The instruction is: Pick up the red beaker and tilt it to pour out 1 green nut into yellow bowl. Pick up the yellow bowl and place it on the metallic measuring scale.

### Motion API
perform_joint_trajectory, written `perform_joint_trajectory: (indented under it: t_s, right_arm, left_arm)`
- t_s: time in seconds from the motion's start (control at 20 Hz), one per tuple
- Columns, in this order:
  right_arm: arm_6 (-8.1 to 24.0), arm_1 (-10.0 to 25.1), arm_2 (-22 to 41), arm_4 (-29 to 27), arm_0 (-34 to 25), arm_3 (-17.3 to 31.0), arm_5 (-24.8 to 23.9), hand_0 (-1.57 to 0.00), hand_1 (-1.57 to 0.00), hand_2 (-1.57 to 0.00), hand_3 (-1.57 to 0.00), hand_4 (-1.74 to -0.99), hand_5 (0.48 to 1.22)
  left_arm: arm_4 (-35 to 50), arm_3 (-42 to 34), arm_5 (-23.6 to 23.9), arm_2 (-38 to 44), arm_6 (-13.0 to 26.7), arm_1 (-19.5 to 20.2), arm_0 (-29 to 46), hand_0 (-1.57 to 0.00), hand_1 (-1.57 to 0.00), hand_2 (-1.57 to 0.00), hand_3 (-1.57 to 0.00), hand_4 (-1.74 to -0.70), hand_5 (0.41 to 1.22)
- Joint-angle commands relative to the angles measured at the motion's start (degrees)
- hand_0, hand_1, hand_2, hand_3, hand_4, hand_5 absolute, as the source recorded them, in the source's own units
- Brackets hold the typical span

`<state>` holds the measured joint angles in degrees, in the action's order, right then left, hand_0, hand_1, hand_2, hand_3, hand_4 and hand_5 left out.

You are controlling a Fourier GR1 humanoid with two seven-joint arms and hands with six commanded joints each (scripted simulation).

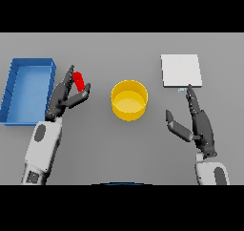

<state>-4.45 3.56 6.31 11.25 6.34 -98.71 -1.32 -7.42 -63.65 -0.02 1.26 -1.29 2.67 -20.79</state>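
Grey table (119, 153): bears all items. Blue rectangular open tray (14, 89): far left, just beside the left hand. White square metallic measuring scale (181, 70): far right. Round yellow bowl (128, 99): centre, between both hands, touching neither. Right hand (200, 122): near right, fingers straight and spread, holding nothing, fingertips just short of the scale's near edge. Left hand (66, 97): fingers straight and thumb apart, the small red beaker (79, 80) in the gap between them, not yet gripped, left of the bowl.
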Motion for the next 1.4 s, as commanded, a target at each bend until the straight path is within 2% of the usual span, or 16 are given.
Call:
perform_joint_trajectory:
  t_s: [0.0, 0.05, 0.25, 0.35, 0.5, 0.6, 0.65, 0.7, 0.75, 0.8, 0.85, 0.95, 1.05, 1.15, 1.35]
  right_arm:
    - [-0.44, -0.12, -0.1, -0.42, 0.34, 0.36, 0.22, 0.0, 0.0, 0.0, 0.0, -1.338, 0.688]
    - [0.31, -0.25, -0.33, -0.51, -1.16, 1.11, 0.08, 0.0, 0.0, 0.0, 0.0, -1.336, 0.688]
    - [-0.93, -0.27, -0.12, -0.57, -0.11, 0.81, 0.32, 0.0, 0.0, 0.0, 0.0, -1.329, 0.684]
    - [-0.26, -0.19, -0.1, -0.41, -0.32, 0.49, 0.24, 0.0, 0.0, 0.0, 0.0, -1.32, 0.683]
    - [0.55, -0.56, 0.14, -0.23, -0.87, 0.52, 0.06, 0.0, 0.0, 0.0, 0.0, -1.305, 0.681]
    - [-0.45, -0.21, -0.05, -0.25, -0.37, 0.29, 0.08, 0.0, 0.0, 0.0, 0.0, -1.295, 0.683]
    - [-1.03, 0.25, -0.27, -0.15, -0.03, 0.45, 0.2, 0.0, 0.0, 0.0, 0.0, -1.291, 0.684]
    - [-0.37, 0.42, -0.54, -0.57, -0.5, 0.29, 0.35, 0.0, 0.0, 0.0, 0.0, -1.289, 0.684]
    - [-0.65, 0.16, -0.12, -0.09, -0.39, 0.26, 0.18, 0.0, 0.0, 0.0, 0.0, -1.286, 0.685]
    - [0.75, -0.09, -0.52, -0.29, -1.46, 0.79, -0.22, 0.0, 0.0, 0.0, 0.0, -1.285, 0.683]
    - [-0.25, 0.46, -0.59, -0.5, -0.43, 0.47, 0.3, 0.0, 0.0, 0.0, 0.0, -1.283, 0.683]
    - [0.16, 0.17, -0.64, -0.67, -0.7, 0.19, 0.08, 0.0, 0.0, 0.0, 0.0, -1.29, 0.684]
    - [-0.68, 0.28, -0.43, -0.62, -0.54, 0.51, 0.47, 0.0, 0.0, 0.0, 0.0, -1.293, 0.682]
    - [0.1, -0.25, -0.4, -1.06, -2.13, 1.2, 0.55, 0.0, 0.0, 0.0, 0.0, -1.303, 0.682]
    - [-1.16, -0.23, 0.07, 0.33, -1.89, 2.35, 0.16, 0.0, 0.0, 0.0, 0.0, -1.274, 0.674]
  left_arm:
    - [-0.08, 0.74, 0.02, 0.22, -0.29, 0.22, -0.72, 0.0, 0.0, 0.0, 0.0, -1.32, 0.712]
    - [-0.32, 1.48, 0.12, 0.24, -0.24, 0.26, -1.79, 0.0, 0.0, 0.0, 0.0, -1.32, 0.713]
    - [-0.62, 4.33, 0.5, 0.72, -0.55, 0.2, -4.92, 0.0, 0.0, 0.0, 0.0, -1.31, 0.703]
    - [-0.44, 6.3, -0.14, 1.21, -0.28, 0.66, -6.66, 0.0, 0.0, 0.0, 0.0, -1.32, 0.708]
    - [-0.55, 9.41, -0.11, 1.65, -3.59, 0.28, -8.03, 0.0, 0.0, 0.0, 0.0, -1.34, 0.725]
    - [-0.21, 10.46, 0.32, 2.0, -5.15, -0.59, -8.58, 0.0, 0.0, -0.03, 0.0, -1.39, 0.752]
    - [-0.14, 11.24, 1.1, 2.32, -5.16, -1.21, -8.99, -0.08, -0.08, -0.12, -0.08, -1.42, 0.77]
    - [0.38, 12.57, 1.53, 3.12, -4.87, -1.57, -9.7, -0.25, -0.28, -0.31, -0.22, -1.44, 0.795]
    - [0.66, 13.24, 2.3, 3.7, -4.62, -1.94, -10.32, -0.46, -0.48, -0.5, -0.49, -1.44, 0.881]
    - [-0.16, 13.89, 3.59, 3.67, -4.68, -1.91, -10.69, -0.68, -0.7, -0.71, -0.71, -1.44, 0.949]
    - [-1.41, 13.79, 5.32, 3.14, -4.61, -2.21, -10.88, -0.86, -0.87, -0.89, -0.88, -1.44, 1.003]
    - [-2.49, 14.34, 5.76, 3.0, -6.8, -2.64, -10.98, -1.12, -1.13, -1.13, -1.13, -1.44, 1.082]
    - [-2.41, 14.96, 5.45, 3.77, -8.63, -2.68, -10.94, -1.28, -1.29, -1.29, -1.29, -1.45, 1.132]
    - [-2.48, 15.39, 6.46, 3.87, -10.71, -3.46, -11.2, -1.38, -1.39, -1.39, -1.39, -1.55, 1.129]
    - [-0.55, 14.12, 6.49, 3.92, -10.8, -2.27, -11.78, -1.49, -1.5, -1.5, -1.5, -1.66, 1.108]
